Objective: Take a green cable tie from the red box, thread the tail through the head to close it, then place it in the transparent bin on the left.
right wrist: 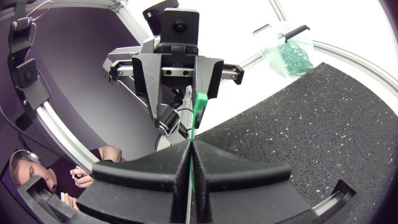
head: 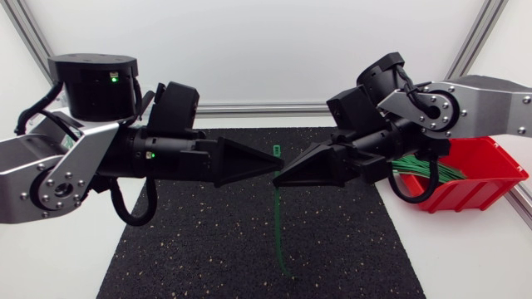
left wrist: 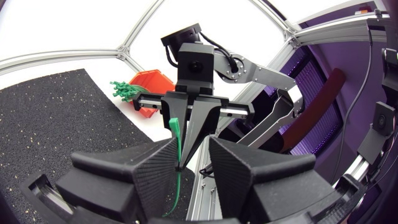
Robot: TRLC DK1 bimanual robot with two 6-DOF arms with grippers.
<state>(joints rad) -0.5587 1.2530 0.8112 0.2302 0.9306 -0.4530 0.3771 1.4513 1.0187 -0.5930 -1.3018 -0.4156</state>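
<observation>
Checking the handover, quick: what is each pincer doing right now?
Left pincer: open; the cable tie passes between its fingers.
Right pincer: closed on the cable tie.

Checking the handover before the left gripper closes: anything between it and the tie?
Nothing visible. The right gripper is shut on the green cable tie, and the tie runs through the gap between the left gripper's open fingers, close to one of them. Nothing else sits in that gap.
</observation>
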